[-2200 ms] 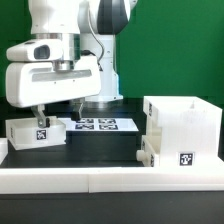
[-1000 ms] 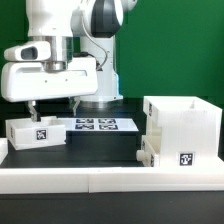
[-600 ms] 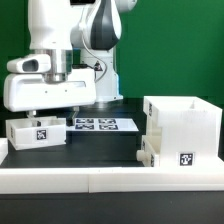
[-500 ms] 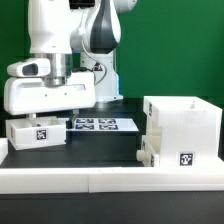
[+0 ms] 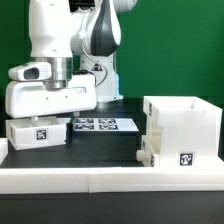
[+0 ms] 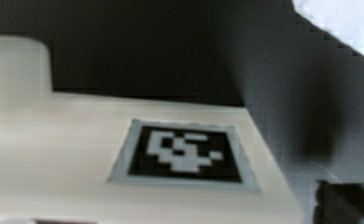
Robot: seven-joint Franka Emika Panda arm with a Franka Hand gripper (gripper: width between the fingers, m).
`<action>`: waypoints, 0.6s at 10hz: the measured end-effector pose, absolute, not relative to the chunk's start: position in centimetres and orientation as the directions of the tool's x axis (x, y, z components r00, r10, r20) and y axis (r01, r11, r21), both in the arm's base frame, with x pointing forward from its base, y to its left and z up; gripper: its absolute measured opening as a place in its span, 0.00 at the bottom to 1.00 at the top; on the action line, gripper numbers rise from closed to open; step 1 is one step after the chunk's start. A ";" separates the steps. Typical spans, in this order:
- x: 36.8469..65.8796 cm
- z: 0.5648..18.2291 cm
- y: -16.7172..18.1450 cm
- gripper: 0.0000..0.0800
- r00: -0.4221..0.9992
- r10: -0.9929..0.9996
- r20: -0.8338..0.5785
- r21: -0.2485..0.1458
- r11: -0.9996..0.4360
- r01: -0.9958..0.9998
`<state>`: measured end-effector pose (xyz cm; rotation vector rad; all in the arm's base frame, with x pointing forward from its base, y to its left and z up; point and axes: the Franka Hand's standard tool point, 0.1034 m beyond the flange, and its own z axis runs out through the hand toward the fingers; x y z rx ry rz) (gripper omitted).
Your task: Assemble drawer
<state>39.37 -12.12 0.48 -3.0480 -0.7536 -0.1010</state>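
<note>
Down at the exterior view's lower left, the small tray (image 5: 30, 136) sits on the tabletop (image 5: 105, 146) directly beneath the jaws, long side across the frame, with the box casing (image 5: 182, 135) well apart at right. In the wrist view its tag (image 6: 179, 150) fills the centre; the jaws are open.
</note>
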 end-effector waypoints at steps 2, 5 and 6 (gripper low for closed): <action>39.4 0.5 -12.0 0.35 0.882 0.467 0.062 0.015 -0.884 0.467; 39.4 0.5 -12.1 0.05 0.881 0.469 0.062 0.015 -0.883 0.469; 39.4 0.5 -12.2 0.05 0.882 0.467 0.061 0.014 -0.884 0.467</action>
